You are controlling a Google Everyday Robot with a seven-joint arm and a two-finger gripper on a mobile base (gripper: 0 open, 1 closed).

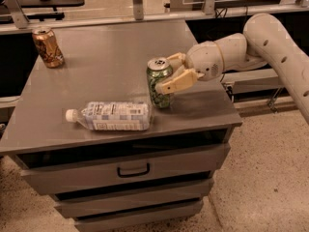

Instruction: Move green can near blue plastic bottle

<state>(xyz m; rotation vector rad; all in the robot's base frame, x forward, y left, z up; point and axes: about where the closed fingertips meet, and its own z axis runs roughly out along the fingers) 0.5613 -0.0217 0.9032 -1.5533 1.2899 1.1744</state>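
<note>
The green can stands upright on the grey cabinet top, just right of the blue plastic bottle. The bottle lies on its side near the front edge, white cap to the left; its base end is very close to the can. My gripper reaches in from the right and is opening around the green can, one finger across its front and the other behind its top.
A brown-copper can stands at the back left corner of the top. The cabinet has drawers below. The right edge of the top lies under my arm. Shelving and table legs stand behind.
</note>
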